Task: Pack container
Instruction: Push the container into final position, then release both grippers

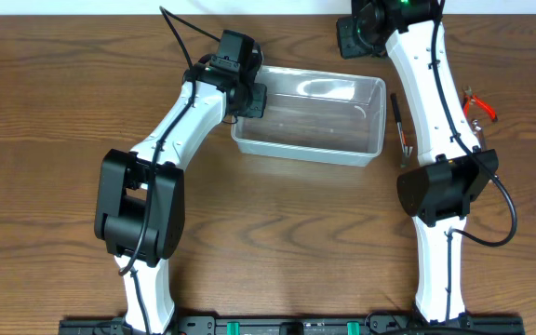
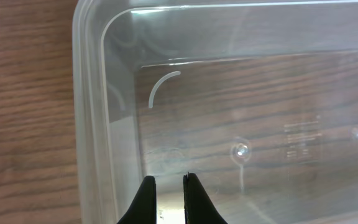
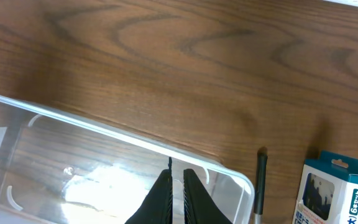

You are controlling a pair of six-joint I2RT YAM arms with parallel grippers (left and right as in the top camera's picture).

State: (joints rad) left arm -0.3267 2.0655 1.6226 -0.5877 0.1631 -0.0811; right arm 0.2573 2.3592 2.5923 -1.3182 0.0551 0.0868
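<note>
The container (image 1: pixel 310 119) is a clear rectangular tub at the table's middle back, and nothing shows inside it. My left gripper (image 1: pixel 249 98) is at its left end. In the left wrist view the fingers (image 2: pixel 167 182) hang just inside the left wall of the container (image 2: pixel 92 93), nearly together with nothing between them. My right gripper (image 1: pixel 361 33) is above the far right corner. In the right wrist view its fingers (image 3: pixel 178 174) are shut and empty over the container (image 3: pixel 104 134).
A thin black tool (image 1: pixel 400 121) lies right of the tub and also shows in the right wrist view (image 3: pixel 260 180). Red-handled pliers (image 1: pixel 480 104) lie further right. A small blue-and-white box (image 3: pixel 334 193) sits beside the black tool.
</note>
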